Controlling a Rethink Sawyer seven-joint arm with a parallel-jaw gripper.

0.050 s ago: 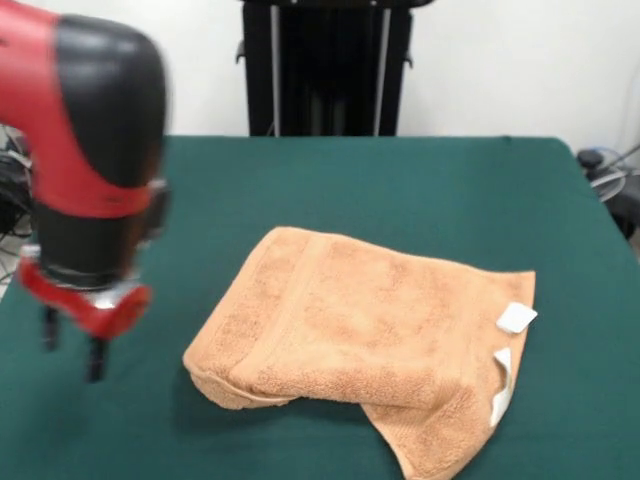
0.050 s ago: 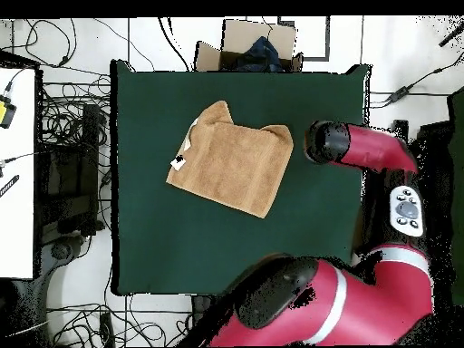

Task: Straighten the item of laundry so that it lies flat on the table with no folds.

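The item of laundry (image 1: 360,330) is an orange-tan towel lying doubled over on the green table (image 1: 400,180), with a rounded fold along its near left edge and a loose corner poking out at the bottom. Two white tags (image 1: 516,317) show at its right edge. My gripper (image 1: 72,345) hangs to the left of the towel, just above the tabletop, apart from the cloth. It is open with nothing between its black fingers (image 1: 95,360). In the overhead view the towel (image 2: 231,159) lies left of the arm's end (image 2: 328,142), which hides the gripper.
A cardboard box (image 2: 249,50) stands past the table's top edge in the overhead view. Cables (image 2: 68,118) and a white bench (image 2: 16,172) lie to the left. The arm's red links (image 2: 362,281) cover the table's lower right corner.
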